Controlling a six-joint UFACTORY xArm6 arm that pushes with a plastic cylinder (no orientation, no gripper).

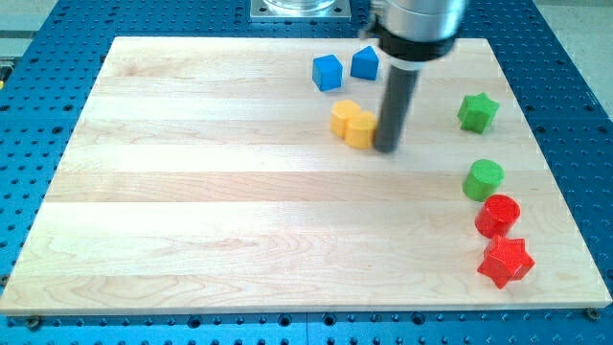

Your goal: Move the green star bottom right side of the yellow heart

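Observation:
The green star (477, 112) lies near the view's right edge of the wooden board. Two yellow blocks (353, 124), touching each other, lie at the upper middle. My tip (387, 147) rests just to the right of the nearer yellow block, touching or nearly touching it. The green star is well to the right of my tip.
Two blue blocks (328, 72) (364, 63) sit above the yellow blocks. A green cylinder (484, 179), a red cylinder (497, 215) and a red star (505, 261) line the board's right side. The board (192, 192) lies on a blue perforated table.

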